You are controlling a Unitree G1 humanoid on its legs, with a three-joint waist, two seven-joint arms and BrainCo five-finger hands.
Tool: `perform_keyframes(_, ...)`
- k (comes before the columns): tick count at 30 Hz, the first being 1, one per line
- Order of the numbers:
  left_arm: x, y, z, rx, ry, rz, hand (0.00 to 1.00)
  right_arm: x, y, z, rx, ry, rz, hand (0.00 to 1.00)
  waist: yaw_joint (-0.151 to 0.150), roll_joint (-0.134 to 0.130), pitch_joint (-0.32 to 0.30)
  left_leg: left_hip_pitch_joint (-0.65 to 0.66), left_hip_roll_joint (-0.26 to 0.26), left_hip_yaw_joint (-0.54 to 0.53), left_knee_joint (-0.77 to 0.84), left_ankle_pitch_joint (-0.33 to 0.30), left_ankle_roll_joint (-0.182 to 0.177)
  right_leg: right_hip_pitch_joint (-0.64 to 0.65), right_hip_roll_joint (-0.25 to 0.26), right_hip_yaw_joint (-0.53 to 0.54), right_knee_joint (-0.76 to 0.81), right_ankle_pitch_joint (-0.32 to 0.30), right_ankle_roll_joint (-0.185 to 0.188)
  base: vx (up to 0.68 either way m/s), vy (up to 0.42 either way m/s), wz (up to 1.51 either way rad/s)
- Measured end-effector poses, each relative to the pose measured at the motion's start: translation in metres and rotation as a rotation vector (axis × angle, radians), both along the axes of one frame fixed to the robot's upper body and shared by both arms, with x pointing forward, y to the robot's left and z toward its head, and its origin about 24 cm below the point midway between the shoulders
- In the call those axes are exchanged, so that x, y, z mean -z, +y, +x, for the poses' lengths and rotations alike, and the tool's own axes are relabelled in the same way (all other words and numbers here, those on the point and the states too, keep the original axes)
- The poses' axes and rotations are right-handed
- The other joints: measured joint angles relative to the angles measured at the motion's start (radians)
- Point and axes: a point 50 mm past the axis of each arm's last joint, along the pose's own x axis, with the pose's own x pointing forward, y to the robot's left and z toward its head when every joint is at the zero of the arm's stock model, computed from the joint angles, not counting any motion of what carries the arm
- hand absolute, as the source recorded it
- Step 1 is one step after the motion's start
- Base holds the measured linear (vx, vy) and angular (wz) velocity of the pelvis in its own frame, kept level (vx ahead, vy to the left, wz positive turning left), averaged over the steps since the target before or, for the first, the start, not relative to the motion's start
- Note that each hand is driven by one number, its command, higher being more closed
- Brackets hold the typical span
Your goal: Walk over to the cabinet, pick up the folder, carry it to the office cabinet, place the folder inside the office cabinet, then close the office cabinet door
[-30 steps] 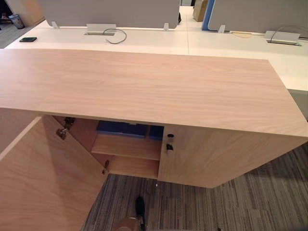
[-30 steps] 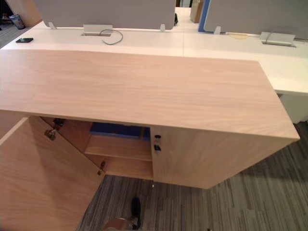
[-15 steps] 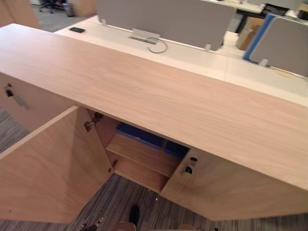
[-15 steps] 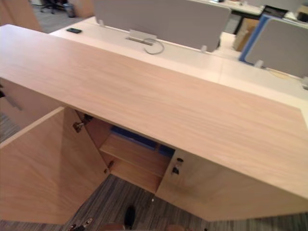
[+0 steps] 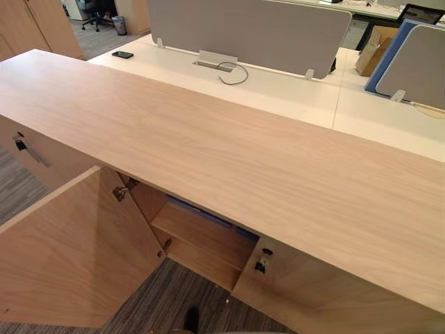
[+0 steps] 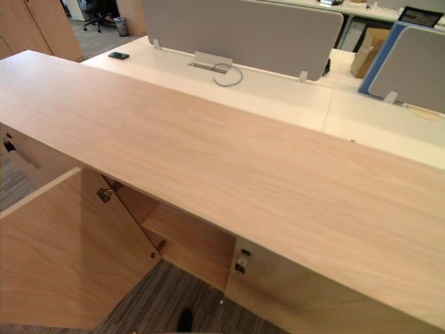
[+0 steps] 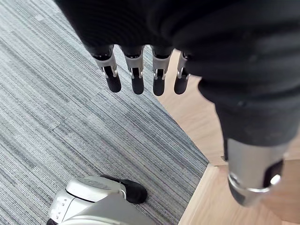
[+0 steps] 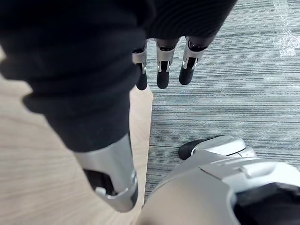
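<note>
**Both hands empty, folder on the shelf, door wide open**

Both of your hands hang free above the carpet [image 7: 51,93]. Your left hand [image 7: 137,77] has its fingers straight and loose, holding nothing, with a wooden panel just beside it.

At the far left of the office cabinet [image 5: 229,146], a neighbouring door front carries a small dark handle [image 5: 24,147]. Next to it, the open door [image 5: 62,257] swings out toward you at the lower left, with its hinge [image 5: 120,193] bare at the upper inner corner. That panel stands between your left side and the opening.

Inside, a wooden shelf [image 5: 201,233] runs across. The blue folder [image 5: 243,232] sits on it toward the back. The overhanging top covers most of it, so you see just a thin strip. Right of the opening, the second door [image 5: 327,299] is shut, with a lock [image 5: 262,263] near its edge.

Behind the cabinet lies a white desk [image 5: 299,94]. A phone [image 5: 122,54] is at its left end, and a cable [image 5: 233,73] loops beside a metal flap [image 5: 215,59]. A grey screen [image 5: 250,31] stands along the back. A cardboard box [image 5: 375,45] and a blue-edged screen [image 5: 417,62] are at the far right.

Your right hand [image 8: 161,70] also has its fingers straight and relaxed with nothing in them. It hangs over the carpet, beside a wooden panel.
</note>
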Motion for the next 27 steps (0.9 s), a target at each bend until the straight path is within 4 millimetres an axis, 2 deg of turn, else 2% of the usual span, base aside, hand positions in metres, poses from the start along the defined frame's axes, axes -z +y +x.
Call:
perform_keyframes(9, 0.000, 0.002, -0.001, -0.005, 0.003, -0.002, 0.00, 0.000, 0.003, 0.003, -0.018, -0.006, 0.007, 0.00, -0.005, -0.010, 0.014, 0.015, -0.002, -0.042, 0.000, -0.002, -0.006, 0.044, 0.001, -0.046, -0.017, 0.002, -0.002, -0.01, -0.013, 0.14)
perform_keyframes(13, -0.003, 0.002, 0.009, -0.035, -0.046, -0.001, 0.00, -0.001, 0.002, 0.010, -0.023, -0.035, 0.000, 0.00, -0.001, -0.012, 0.058, -0.002, -0.006, -0.073, 0.018, 0.008, -0.012, 0.066, -0.005, -0.111, -0.008, 0.001, -0.002, -0.02, -0.009, 0.46)
perform_keyframes(14, -0.005, 0.004, 0.016, -0.048, -0.074, 0.005, 0.00, -0.002, 0.004, 0.014, -0.022, -0.051, 0.001, 0.00, -0.002, -0.020, 0.072, -0.053, 0.000, -0.002, 0.087, -0.026, 0.010, 0.061, -0.015, -0.145, 0.002, 0.003, -0.003, -0.04, 0.032, 0.82)
perform_keyframes(15, -0.008, 0.007, 0.027, -0.063, -0.115, 0.013, 0.00, -0.003, 0.006, 0.021, -0.019, -0.080, -0.001, 0.00, -0.011, -0.028, 0.098, -0.128, 0.041, 0.171, 0.248, -0.094, 0.032, 0.058, -0.029, -0.194, 0.013, 0.002, -0.006, -0.05, 0.044, 0.79)
perform_keyframes(16, -0.009, 0.008, 0.032, -0.068, -0.131, 0.016, 0.00, -0.004, 0.006, 0.022, -0.019, -0.082, -0.002, 0.00, -0.013, -0.029, 0.111, -0.164, 0.073, 0.253, 0.366, -0.143, 0.046, 0.059, -0.035, -0.210, 0.027, -0.001, -0.009, -0.01, 0.055, 0.64)
perform_keyframes(17, -0.010, 0.006, 0.032, -0.088, -0.144, 0.006, 0.00, -0.004, 0.004, 0.023, -0.011, -0.087, -0.007, 0.00, -0.005, -0.023, 0.116, -0.193, 0.133, 0.374, 0.560, -0.231, 0.055, 0.063, -0.042, -0.230, 0.044, -0.006, -0.006, 0.06, 0.101, 0.32)
perform_keyframes(18, -0.010, 0.004, 0.030, -0.092, -0.147, 0.002, 0.00, -0.006, 0.001, 0.025, 0.005, -0.104, -0.015, 0.00, -0.003, -0.008, 0.114, -0.198, 0.169, 0.431, 0.628, -0.295, 0.052, 0.063, -0.044, -0.243, 0.059, -0.019, 0.013, 0.08, 0.134, 0.32)
perform_keyframes(19, -0.009, 0.002, 0.029, -0.096, -0.144, -0.004, 0.00, -0.007, -0.001, 0.026, 0.021, -0.115, -0.021, 0.00, -0.005, 0.013, 0.112, -0.197, 0.170, 0.442, 0.610, -0.315, 0.057, 0.061, -0.040, -0.250, 0.065, -0.029, 0.024, 0.06, 0.162, 0.47)
perform_keyframes(20, -0.010, 0.005, 0.029, -0.095, -0.146, -0.001, 0.00, -0.006, 0.001, 0.026, 0.065, -0.120, -0.009, 0.00, -0.008, 0.004, 0.109, -0.195, 0.137, 0.435, 0.565, -0.319, 0.069, 0.054, -0.053, -0.260, 0.068, -0.035, 0.032, 0.06, 0.219, 0.69)
perform_keyframes(21, -0.010, 0.009, 0.029, -0.108, -0.155, -0.011, 0.00, -0.004, 0.008, 0.021, 0.125, -0.112, 0.022, 0.00, -0.006, -0.029, 0.099, -0.154, 0.056, 0.424, 0.408, -0.243, 0.084, 0.045, -0.081, -0.266, 0.041, -0.029, 0.023, 0.05, 0.181, 0.69)
perform_keyframes(22, -0.010, 0.008, 0.028, -0.108, -0.154, -0.019, 0.00, -0.003, 0.008, 0.019, 0.144, -0.107, 0.027, 0.00, -0.006, -0.030, 0.097, -0.132, 0.031, 0.421, 0.342, -0.210, 0.089, 0.040, -0.080, -0.266, 0.030, -0.025, 0.015, 0.02, 0.127, 0.68)
perform_keyframes(23, -0.009, 0.006, 0.025, -0.094, -0.145, -0.029, 0.00, -0.003, 0.007, 0.017, 0.173, -0.104, 0.031, 0.00, -0.010, -0.022, 0.092, -0.094, -0.013, 0.403, 0.222, -0.149, 0.097, 0.024, -0.076, -0.260, 0.018, -0.013, -0.003, -0.04, 0.012, 0.55)
perform_keyframes(24, -0.008, 0.005, 0.023, -0.081, -0.132, -0.031, 0.00, -0.002, 0.006, 0.015, 0.183, -0.101, 0.031, 0.00, -0.019, -0.016, 0.084, -0.079, -0.032, 0.390, 0.167, -0.122, 0.095, 0.024, -0.078, -0.256, 0.016, -0.010, -0.005, -0.01, 0.078, 0.61)
perform_keyframes(25, -0.007, 0.002, 0.021, -0.029, -0.113, -0.030, 0.00, -0.002, 0.002, 0.014, 0.192, -0.096, 0.027, 0.00, -0.019, -0.007, 0.073, -0.028, -0.061, 0.373, 0.039, -0.060, 0.086, 0.022, -0.083, -0.255, 0.010, -0.010, -0.005, 0.03, 0.097, 0.42)
perform_keyframes(27, -0.007, 0.001, 0.023, 0.045, -0.093, -0.017, 0.00, -0.002, 0.002, 0.015, 0.183, -0.096, 0.026, 0.00, -0.021, -0.002, 0.070, -0.017, -0.066, 0.363, 0.000, -0.046, 0.082, 0.025, -0.071, -0.251, -0.005, -0.008, -0.002, 0.02, 0.061, 0.18)
